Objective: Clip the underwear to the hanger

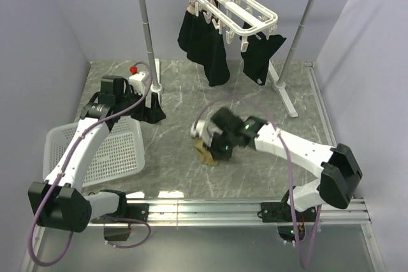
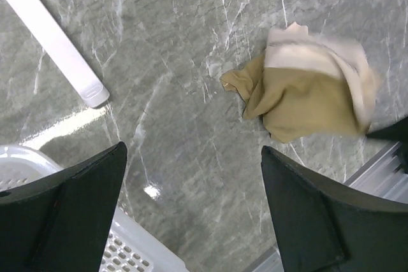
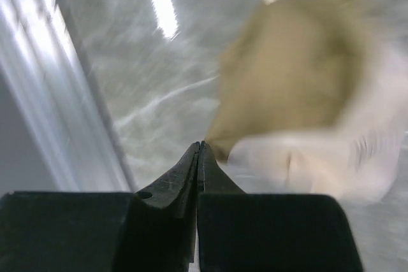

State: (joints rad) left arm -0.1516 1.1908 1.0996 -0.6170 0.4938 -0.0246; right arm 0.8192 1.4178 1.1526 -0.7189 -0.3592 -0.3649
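Note:
The tan underwear (image 1: 205, 153) lies crumpled on the marble table, pale waistband up (image 2: 306, 93). In the right wrist view it is blurred (image 3: 299, 81), just right of my fingertips. My right gripper (image 1: 215, 144) hovers right over it, jaws pressed together (image 3: 199, 144); the cloth's edge is pinched at their tips. My left gripper (image 1: 148, 110) is off to the left near the rack's base, wide open over bare table (image 2: 193, 150). The white hanger (image 1: 233, 6) with its clips hangs from the rail at the back.
Black garments (image 1: 205, 42) hang from the hanger's clips. The grey-white pole rack (image 1: 146, 23) stands at the back, one foot (image 2: 57, 42) near my left gripper. A white basket (image 1: 95, 151) sits at the left. A metal rail (image 1: 242, 208) runs along the near edge.

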